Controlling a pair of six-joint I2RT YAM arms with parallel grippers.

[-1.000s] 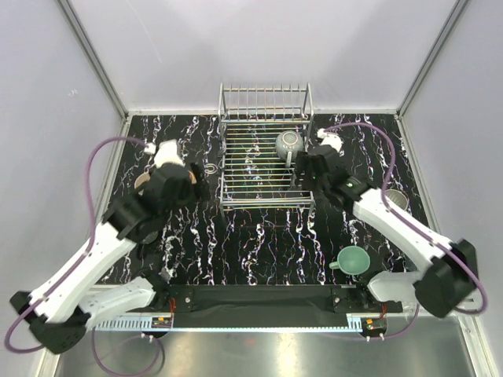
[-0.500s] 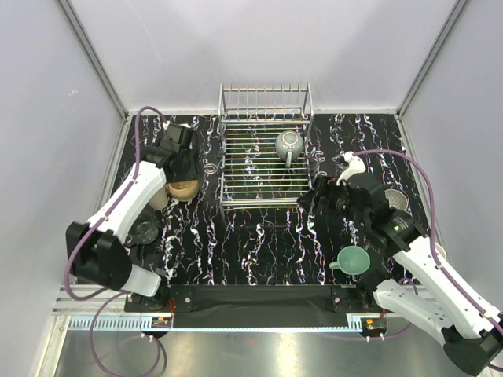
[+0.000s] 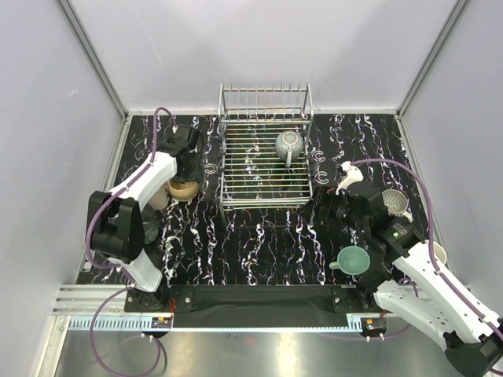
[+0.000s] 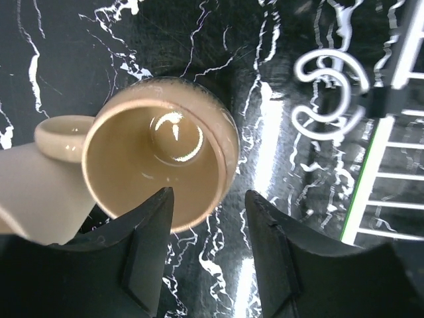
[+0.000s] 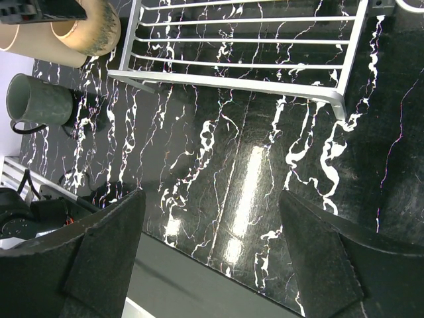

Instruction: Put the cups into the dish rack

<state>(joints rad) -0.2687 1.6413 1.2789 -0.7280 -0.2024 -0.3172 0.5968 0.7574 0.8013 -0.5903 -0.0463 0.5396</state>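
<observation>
The silver wire dish rack (image 3: 266, 203) stands at upper centre of the black marbled bench (image 3: 259, 236), with a grey-green cup (image 3: 289, 144) in its right part. At its left, a glossy tan cup (image 4: 159, 159) sits upright. The left end effector (image 4: 210, 193) straddles its rim, unclenched. The right end effector (image 5: 212, 245) hangs released, lower right.

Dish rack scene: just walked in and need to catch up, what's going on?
The dish rack holds one grey-green cup so far. The left end effector hovers open over a tan cup beside the rack, its rim between the fingers. The right end effector is open and empty over the table.
</observation>
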